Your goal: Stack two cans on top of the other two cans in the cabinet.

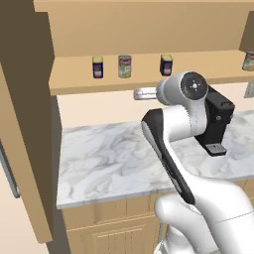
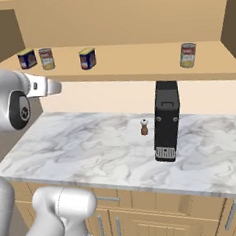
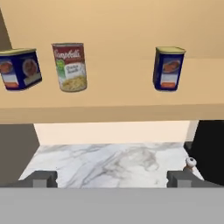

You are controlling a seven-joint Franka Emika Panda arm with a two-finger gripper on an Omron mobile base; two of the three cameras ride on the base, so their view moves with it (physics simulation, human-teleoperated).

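On the open shelf of the tan cabinet (image 1: 149,79) (image 2: 131,69) (image 3: 109,105) stand two short dark blue cans (image 1: 97,67) (image 1: 166,65) with a taller red-and-white-topped can (image 1: 124,66) between them. The hand view shows the same three: blue can (image 3: 19,69), tall can (image 3: 70,66), blue can (image 3: 168,68). The second tall can (image 2: 188,55) (image 1: 249,61) stands alone far to the right on the shelf. My gripper (image 3: 111,179) (image 2: 57,87) (image 1: 139,94) hangs open and empty below and in front of the shelf edge, facing the cans.
A black coffee machine (image 1: 218,124) (image 2: 166,120) stands on the marble counter (image 1: 109,158) (image 2: 92,147) under the shelf. A small brown shaker (image 2: 144,127) (image 3: 190,163) sits just left of it. Wooden drawers run below the counter.
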